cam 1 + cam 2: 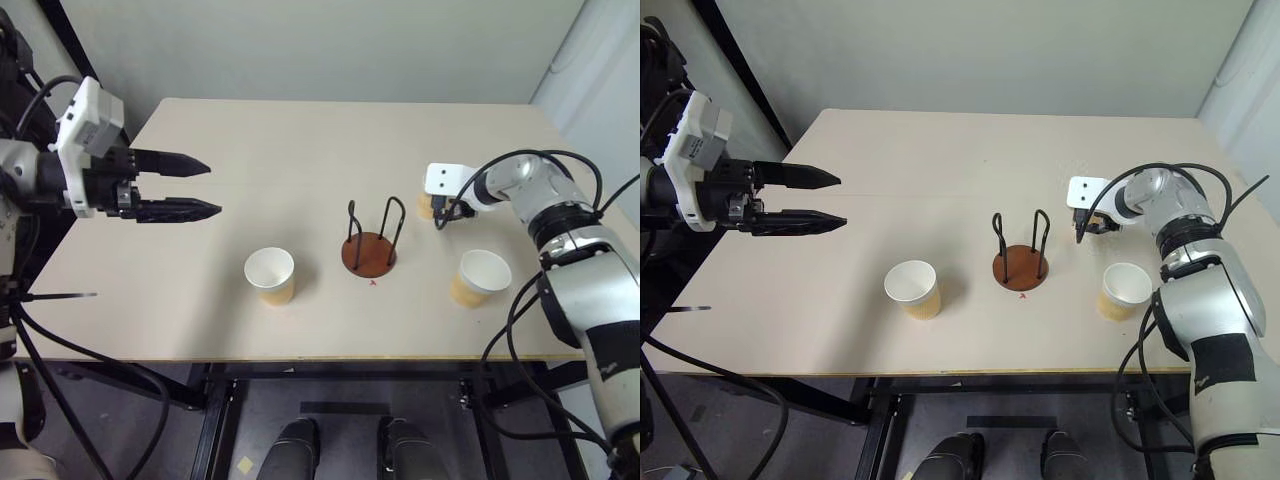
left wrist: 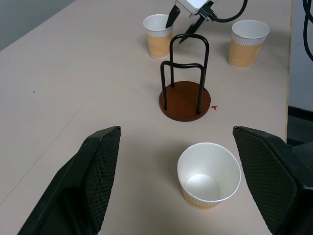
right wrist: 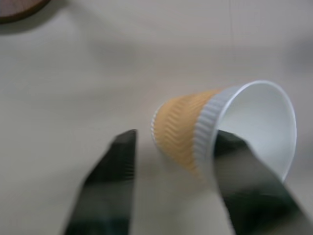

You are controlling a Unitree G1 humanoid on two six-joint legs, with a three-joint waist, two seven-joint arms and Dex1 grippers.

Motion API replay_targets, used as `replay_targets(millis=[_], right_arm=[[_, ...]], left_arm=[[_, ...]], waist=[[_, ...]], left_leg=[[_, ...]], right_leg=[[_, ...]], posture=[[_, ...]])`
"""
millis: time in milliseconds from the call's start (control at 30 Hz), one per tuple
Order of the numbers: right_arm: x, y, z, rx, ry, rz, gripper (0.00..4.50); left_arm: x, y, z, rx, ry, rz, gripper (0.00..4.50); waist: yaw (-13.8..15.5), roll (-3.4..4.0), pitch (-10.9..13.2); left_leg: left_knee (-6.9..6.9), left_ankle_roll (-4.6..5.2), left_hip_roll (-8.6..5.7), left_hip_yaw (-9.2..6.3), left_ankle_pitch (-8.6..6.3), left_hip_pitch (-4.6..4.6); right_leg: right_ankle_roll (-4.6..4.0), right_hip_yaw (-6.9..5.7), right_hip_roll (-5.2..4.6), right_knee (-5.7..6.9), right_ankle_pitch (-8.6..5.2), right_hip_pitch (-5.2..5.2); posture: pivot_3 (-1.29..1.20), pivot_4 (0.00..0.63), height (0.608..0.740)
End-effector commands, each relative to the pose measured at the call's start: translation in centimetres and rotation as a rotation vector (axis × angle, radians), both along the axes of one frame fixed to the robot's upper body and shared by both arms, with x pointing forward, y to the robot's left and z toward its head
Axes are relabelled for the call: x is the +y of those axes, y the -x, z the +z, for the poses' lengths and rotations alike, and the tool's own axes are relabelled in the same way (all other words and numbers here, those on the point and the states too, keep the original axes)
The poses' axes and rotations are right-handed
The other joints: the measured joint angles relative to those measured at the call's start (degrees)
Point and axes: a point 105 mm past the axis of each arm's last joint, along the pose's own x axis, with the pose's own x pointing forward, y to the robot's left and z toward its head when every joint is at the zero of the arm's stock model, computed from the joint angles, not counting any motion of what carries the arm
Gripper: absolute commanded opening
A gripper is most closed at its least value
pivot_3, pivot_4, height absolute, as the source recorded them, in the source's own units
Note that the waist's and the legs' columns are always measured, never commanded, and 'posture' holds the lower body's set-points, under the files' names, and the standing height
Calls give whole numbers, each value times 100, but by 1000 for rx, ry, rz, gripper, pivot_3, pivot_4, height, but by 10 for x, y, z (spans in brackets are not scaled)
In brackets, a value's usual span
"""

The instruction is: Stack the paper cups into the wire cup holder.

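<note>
The wire cup holder [image 1: 370, 252] stands empty in the middle of the table, a brown disc with two black wire loops. One paper cup [image 1: 270, 276] stands upright to its left, and another [image 1: 482, 277] to its right near the front. A third cup [image 2: 158, 35] stands upright behind the holder on the right. My right gripper [image 2: 180, 30] straddles that cup's wall, one finger inside the mouth and the other outside, with a gap still showing between the outer finger [image 3: 117, 166] and the cup [image 3: 181, 132]. My left gripper [image 1: 205, 187] hovers open and empty above the table's left side.
The beige table [image 1: 250, 140] ends close to the front cups, and its right edge lies just past my right arm. A small red mark [image 1: 373, 283] sits in front of the holder. A grey wall rises behind the table.
</note>
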Motion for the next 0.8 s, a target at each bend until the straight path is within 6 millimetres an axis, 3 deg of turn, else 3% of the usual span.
replay_targets(millis=[33, 100, 133, 400, 567, 633, 700, 800], right_arm=[[5, -4, 21, -63, -16, 11, 834], [5, -3, 20, -60, -16, 13, 104], [5, -3, 20, -58, -17, 14, 45], [2, 2, 35, -48, -65, 38, 45], [15, 17, 78, -52, -165, 150, 45], [35, 40, 117, -72, -200, 285, 45], [49, 63, 138, -71, -211, 378, 45], [68, 98, 151, -35, -211, 484, 45]], left_arm=[[2, 5, 13, -60, -9, 0, 3924], [1, 4, 13, -61, -9, -2, 3924], [1, 4, 13, -62, -9, -3, 3924], [1, 2, 13, -61, -17, -6, 3924], [8, 4, 11, -38, -27, 6, 3924], [12, 5, 9, -14, -24, 17, 3924], [13, 5, 11, -6, -15, 17, 3924], [11, 4, 14, -9, -4, 7, 3924]], waist=[[4, 0, 0], [8, 0, 0], [8, 0, 0], [7, 0, 0], [-3, 4, 3], [-9, 6, 4], [-18, 8, 5], [-26, 4, 2]], left_leg=[[0, 0, 0, 0, 0, 0], [0, 0, 0, 0, 0, -1], [1, -1, 0, 0, 0, -2], [1, -2, 2, 0, -1, -2], [0, -2, 2, 0, 0, -4], [-1, -2, 2, 0, 0, -4], [-5, -2, 2, 1, 3, -16], [-23, 22, 8, 0, 22, -8]], right_leg=[[-1, 0, 0, -1, 1, 0], [-1, -1, 0, -2, 1, 2], [-3, -1, 0, -3, 1, 2], [-4, -3, 0, -3, 2, 2], [-5, -4, 0, -3, 1, 0], [-11, -5, 0, -2, -3, -1], [-18, -8, 0, -4, -7, -11], [-58, -27, 1, -3, -33, -4]], posture=[[0, 150, 740], [0, 150, 740], [0, 150, 740], [0, 150, 740], [0, 150, 740], [0, 150, 740], [0, 150, 740], [0, 150, 740]])
